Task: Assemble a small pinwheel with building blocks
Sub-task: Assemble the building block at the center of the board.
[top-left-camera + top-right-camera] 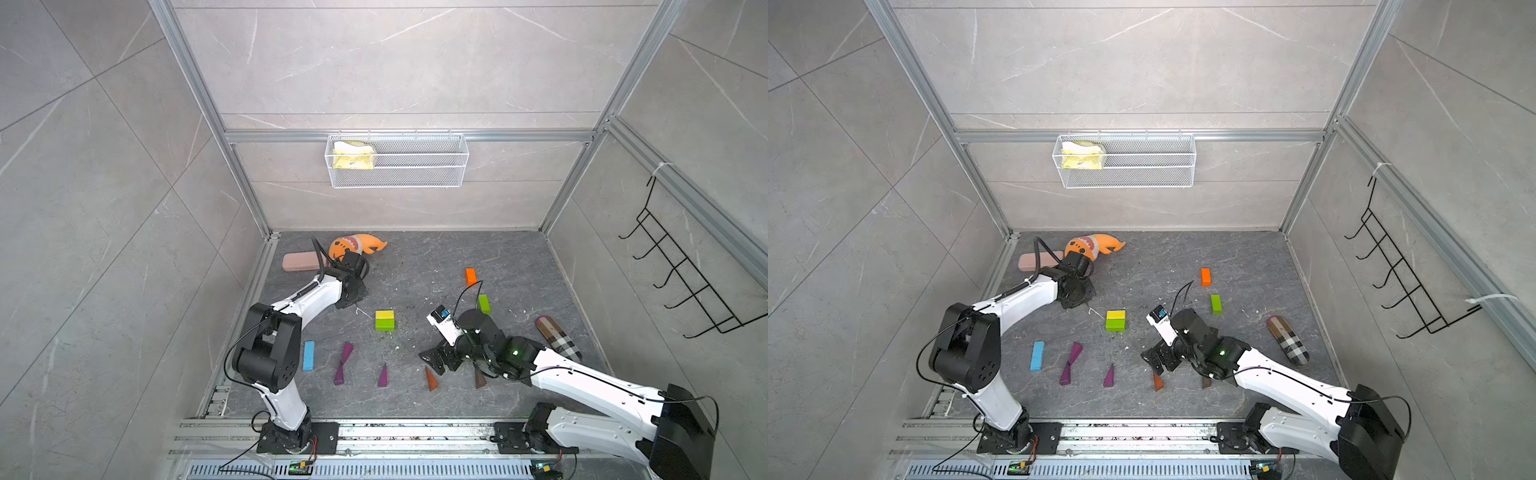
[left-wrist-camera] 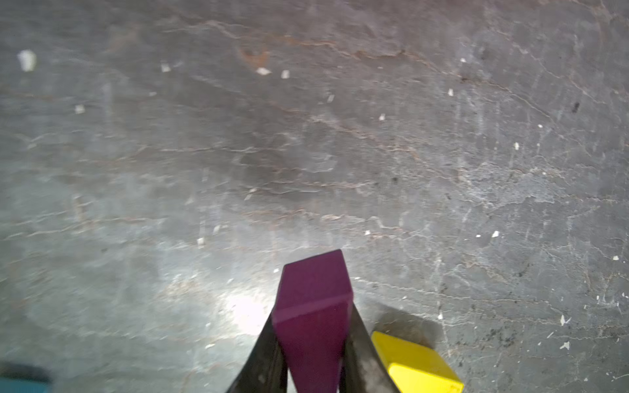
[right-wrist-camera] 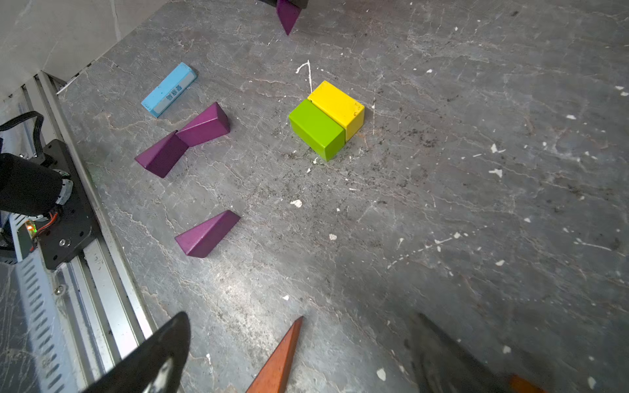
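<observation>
- The left gripper (image 2: 311,331) is closed narrow on a purple wedge (image 2: 313,292), tip down, near the yellow brick (image 2: 415,364).
- The right gripper (image 3: 303,354) stands wide, its jaws on either side of an orange wedge (image 3: 277,364) lying on the surface (image 3: 442,204), apart from it.
- The yellow brick sits against a green brick (image 3: 316,127) on the surface.
- The light-blue bar (image 3: 170,90) bears printed characters, too small to read.

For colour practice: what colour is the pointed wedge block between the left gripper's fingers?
Purple wedge; best in left wrist view.

purple wedges (image 3: 207,234) 4 | brown wedges (image 1: 431,379) 2 | bricks (image 1: 471,276) 4 | blue bar (image 1: 308,355) 1
</observation>
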